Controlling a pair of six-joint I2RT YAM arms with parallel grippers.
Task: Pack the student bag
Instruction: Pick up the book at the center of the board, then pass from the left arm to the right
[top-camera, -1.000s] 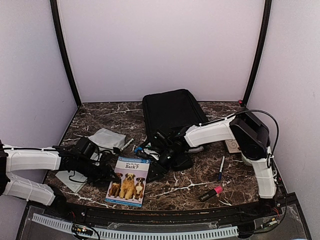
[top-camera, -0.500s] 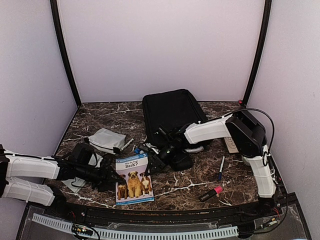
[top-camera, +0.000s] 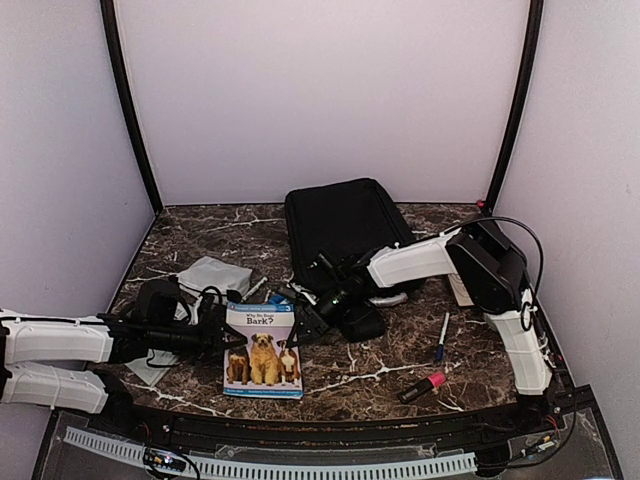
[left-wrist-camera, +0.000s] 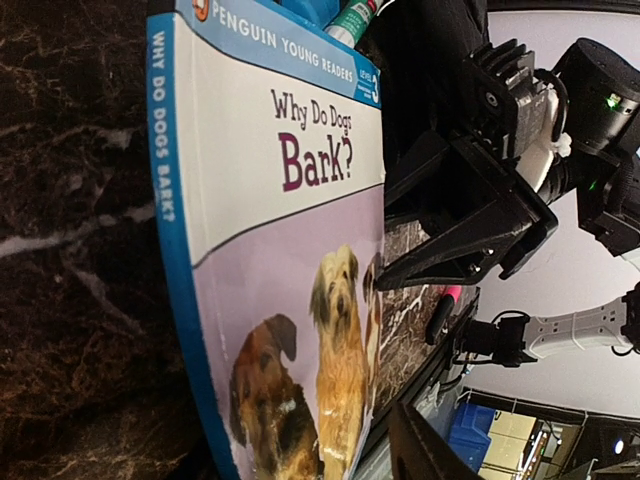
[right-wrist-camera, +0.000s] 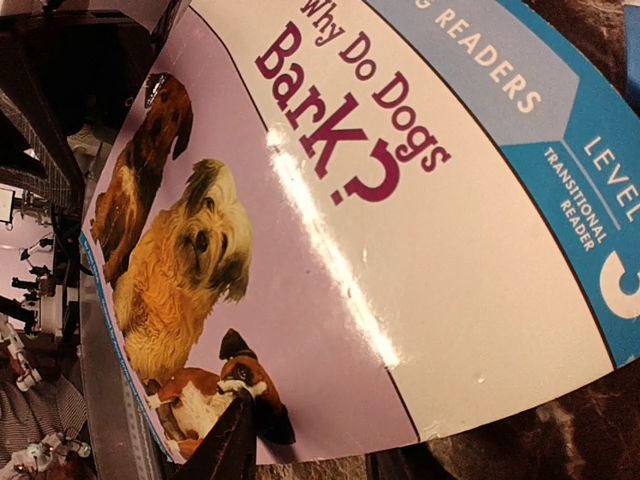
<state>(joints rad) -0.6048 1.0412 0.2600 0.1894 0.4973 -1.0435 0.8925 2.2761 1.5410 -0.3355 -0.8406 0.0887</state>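
Observation:
The student bag (top-camera: 340, 225), a large black backpack, lies flat at the back of the table. A book titled "Why Do Dogs Bark?" (top-camera: 263, 348) lies in front of it. My left gripper (top-camera: 222, 345) is at the book's left edge. In the left wrist view one of its fingers (left-wrist-camera: 428, 452) stands clear of the cover (left-wrist-camera: 290, 230), and the other is hidden behind the book. My right gripper (top-camera: 303, 322) is at the book's right edge, about midway along it. Its jaws are open around the book's edge (right-wrist-camera: 330, 250), with one fingertip (right-wrist-camera: 236, 430) over the cover.
A grey pouch (top-camera: 215, 278) and a white sheet (top-camera: 148, 368) lie on the left, by my left arm. Loose pens (top-camera: 276, 297) lie behind the book. A blue pen (top-camera: 441, 337), a pink marker (top-camera: 423, 386) and a small tan block (top-camera: 460, 290) lie on the right.
The book has turned from slanted to nearly square with the table edge and shifted slightly right. My left arm has reached further right and lower. My right gripper has edged toward the book's corner.

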